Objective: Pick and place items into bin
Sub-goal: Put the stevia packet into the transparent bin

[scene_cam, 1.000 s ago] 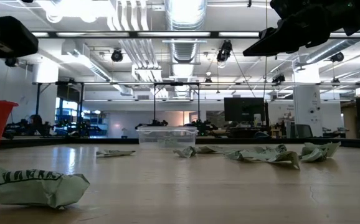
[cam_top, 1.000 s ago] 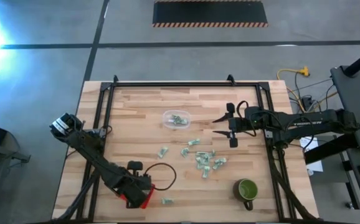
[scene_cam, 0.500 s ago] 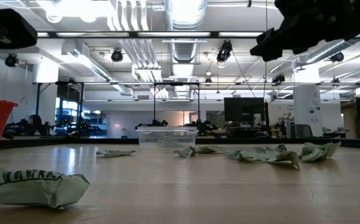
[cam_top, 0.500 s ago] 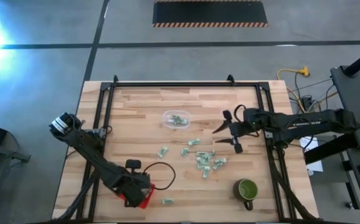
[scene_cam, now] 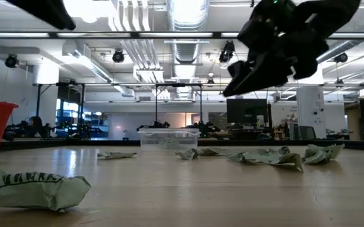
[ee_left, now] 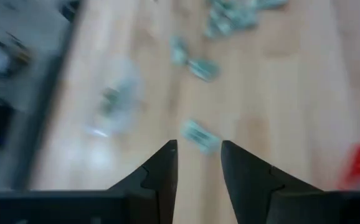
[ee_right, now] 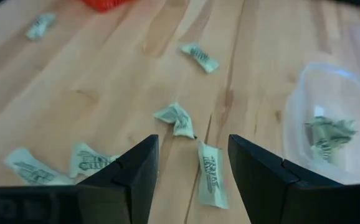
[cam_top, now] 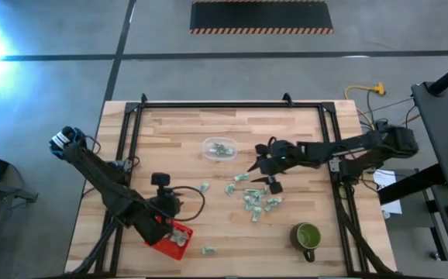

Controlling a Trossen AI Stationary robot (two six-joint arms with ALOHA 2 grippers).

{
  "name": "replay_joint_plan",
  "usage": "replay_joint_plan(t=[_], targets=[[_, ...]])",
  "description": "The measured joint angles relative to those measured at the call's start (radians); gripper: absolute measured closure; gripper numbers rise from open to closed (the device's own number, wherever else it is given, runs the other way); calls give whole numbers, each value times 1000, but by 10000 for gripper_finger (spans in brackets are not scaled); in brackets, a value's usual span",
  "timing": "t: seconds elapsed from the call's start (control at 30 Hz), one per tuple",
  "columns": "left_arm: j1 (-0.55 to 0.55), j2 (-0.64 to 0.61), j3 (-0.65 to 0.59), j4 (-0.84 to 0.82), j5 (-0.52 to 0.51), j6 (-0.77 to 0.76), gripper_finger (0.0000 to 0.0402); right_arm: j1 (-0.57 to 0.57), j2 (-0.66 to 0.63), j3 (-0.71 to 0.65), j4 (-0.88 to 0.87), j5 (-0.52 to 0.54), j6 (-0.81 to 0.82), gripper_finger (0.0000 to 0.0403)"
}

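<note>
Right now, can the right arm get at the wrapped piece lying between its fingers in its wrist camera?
Probably yes: the right gripper is open above the wrapped piece, and nothing lies over it. The clear bin sits off to one side.

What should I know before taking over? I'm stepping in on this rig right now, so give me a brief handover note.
Left gripper: open, empty, close by the red plastic bin.
Right gripper: open, empty, hovering over the small pale green-and-white wrapped pieces mid-table.
Done: a few pieces lie in the red bin; some also sit in the clear plastic tub.
Left: around ten pieces loose on the wooden table, including a lone piece near the front edge. The green mug stands apart.
</note>
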Motion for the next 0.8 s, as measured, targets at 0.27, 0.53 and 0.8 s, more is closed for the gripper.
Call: replay_joint_plan(t=[0.27, 0.53, 0.8], targets=[[0, -21, -1, 2, -204, 58, 295, -3, 212, 99, 0, 11, -10, 220], [0, -18, -28, 2, -280, 82, 295, -37, 342, 189, -32, 11, -24, 220], [0, -24, -34, 11, -280, 79, 295, -46, 387, 214, -83, 11, -7, 220]])
